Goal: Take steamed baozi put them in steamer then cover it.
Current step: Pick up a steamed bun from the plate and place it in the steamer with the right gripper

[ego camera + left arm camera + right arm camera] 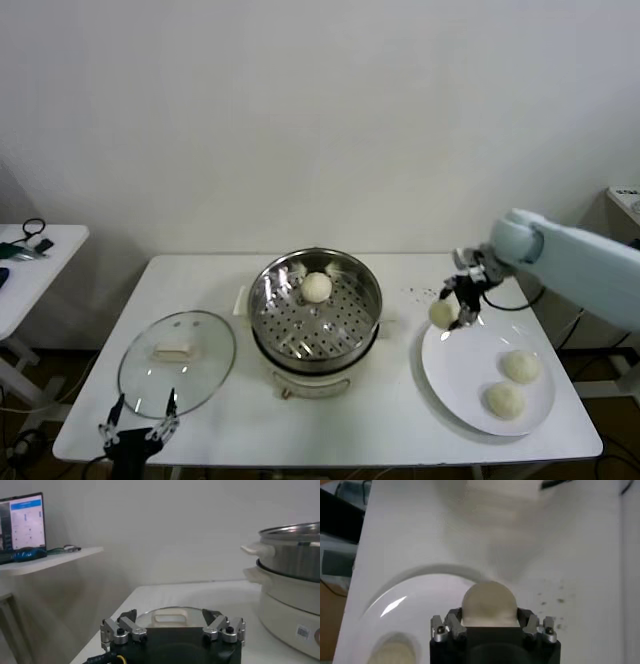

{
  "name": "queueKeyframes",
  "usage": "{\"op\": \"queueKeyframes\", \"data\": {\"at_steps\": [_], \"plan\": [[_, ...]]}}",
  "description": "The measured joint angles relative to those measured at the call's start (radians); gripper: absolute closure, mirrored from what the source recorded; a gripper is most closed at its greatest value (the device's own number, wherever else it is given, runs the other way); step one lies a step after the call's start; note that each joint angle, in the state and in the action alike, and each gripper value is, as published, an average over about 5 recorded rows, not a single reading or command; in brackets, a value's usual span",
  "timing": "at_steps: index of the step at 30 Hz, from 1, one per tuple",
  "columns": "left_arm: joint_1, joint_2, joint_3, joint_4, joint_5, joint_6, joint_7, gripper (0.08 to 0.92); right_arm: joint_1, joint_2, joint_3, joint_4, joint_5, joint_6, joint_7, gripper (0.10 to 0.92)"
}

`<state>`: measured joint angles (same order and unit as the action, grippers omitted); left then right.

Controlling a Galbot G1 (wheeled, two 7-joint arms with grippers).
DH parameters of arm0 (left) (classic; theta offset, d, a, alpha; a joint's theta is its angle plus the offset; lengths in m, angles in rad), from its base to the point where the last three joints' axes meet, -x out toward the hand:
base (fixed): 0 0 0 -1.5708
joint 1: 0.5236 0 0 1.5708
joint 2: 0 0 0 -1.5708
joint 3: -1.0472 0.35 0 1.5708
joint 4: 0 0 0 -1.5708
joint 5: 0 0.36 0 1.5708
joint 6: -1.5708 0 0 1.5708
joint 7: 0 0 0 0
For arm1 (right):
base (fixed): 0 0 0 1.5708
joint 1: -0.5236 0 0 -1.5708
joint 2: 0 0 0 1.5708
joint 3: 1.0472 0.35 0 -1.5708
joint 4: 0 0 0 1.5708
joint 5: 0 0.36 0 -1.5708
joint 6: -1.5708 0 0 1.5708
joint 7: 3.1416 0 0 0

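Overhead, I see one baozi (317, 287) in the steamer (315, 305) mid-table, two baozi (512, 382) on the plate (455, 380) at the right edge, and my right gripper (452, 312) pinching a fourth bun (441, 314) over the plate's rim. From the left wrist, my left gripper (172, 625) sits spread at the front edge beside the glass lid (167, 616). From the right wrist, the fingers (451, 625) clamp the bun above the plate.

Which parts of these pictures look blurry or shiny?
Head view: glare glints on the steamer rim and the glass lid. Right wrist view: the far table top is smeared, while the bun in the right gripper looks sharp. Left wrist view: the laptop screen glows.
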<state>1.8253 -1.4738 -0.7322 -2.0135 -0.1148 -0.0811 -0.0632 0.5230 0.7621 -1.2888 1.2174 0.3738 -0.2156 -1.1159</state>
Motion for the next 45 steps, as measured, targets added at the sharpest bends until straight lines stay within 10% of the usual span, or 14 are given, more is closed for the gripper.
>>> {"op": "queueKeyframes", "data": {"at_steps": [45], "plan": [[0.015, 0.017, 0.01, -0.016, 0.01, 0.005, -0.006, 0.177, 0.055, 0.606, -0.146, -0.065, 0.305, -0.143, 0.17, 0.321]]}}
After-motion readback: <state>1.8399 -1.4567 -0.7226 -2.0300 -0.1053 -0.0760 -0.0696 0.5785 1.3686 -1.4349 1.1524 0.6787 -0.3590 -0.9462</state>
